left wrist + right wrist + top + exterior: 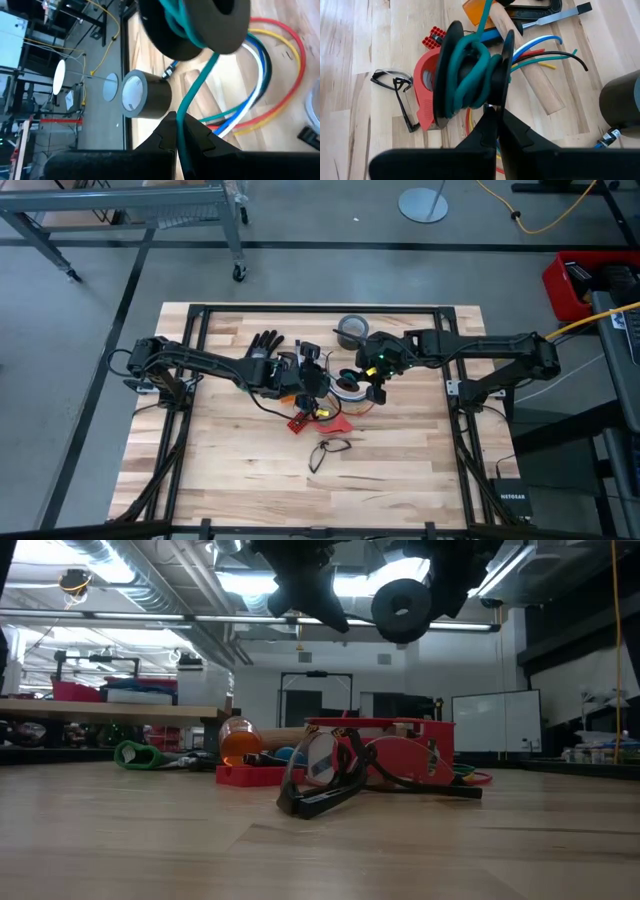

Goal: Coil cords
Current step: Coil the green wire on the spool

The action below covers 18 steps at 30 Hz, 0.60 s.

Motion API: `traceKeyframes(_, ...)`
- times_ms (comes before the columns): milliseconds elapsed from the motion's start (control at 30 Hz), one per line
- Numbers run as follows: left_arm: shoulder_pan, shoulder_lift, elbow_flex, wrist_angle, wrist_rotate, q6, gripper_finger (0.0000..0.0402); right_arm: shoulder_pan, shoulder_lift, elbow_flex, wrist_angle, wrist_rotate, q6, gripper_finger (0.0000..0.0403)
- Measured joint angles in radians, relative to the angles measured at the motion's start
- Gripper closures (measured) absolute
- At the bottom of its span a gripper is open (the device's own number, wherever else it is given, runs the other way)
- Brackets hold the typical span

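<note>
Item: black plastic spool [472, 70] wound with teal cord [467, 75].
My right gripper [493, 112] pinches the spool's rim; my left gripper [178, 131] clamps the cord's free end (both above the table).

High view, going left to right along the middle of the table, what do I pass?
Black glove → left gripper → black spool → right gripper. The duct tape roll sits farther back, so I left it out.

Two dark, black arms made of long tubes with chunky joints. The right arm [470, 345] shows a tiny green light. Each end effector has two black pointed fingers [492, 127].
</note>
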Motion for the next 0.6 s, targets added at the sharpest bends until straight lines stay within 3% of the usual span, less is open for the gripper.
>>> traceKeyframes(200, 0.002, 0.0, 0.0, 0.064, -0.008, -0.044, 0.0388, 0.001, 0.0, 0.0, 0.015, -0.003, -0.001, 0.0398)
traceKeyframes(600, 0.002, -0.001, 0.0, 0.068, -0.045, -0.041, 0.0283, 0.002, 0.0, -0.001, -0.026, -0.01, -0.003, 0.0398)
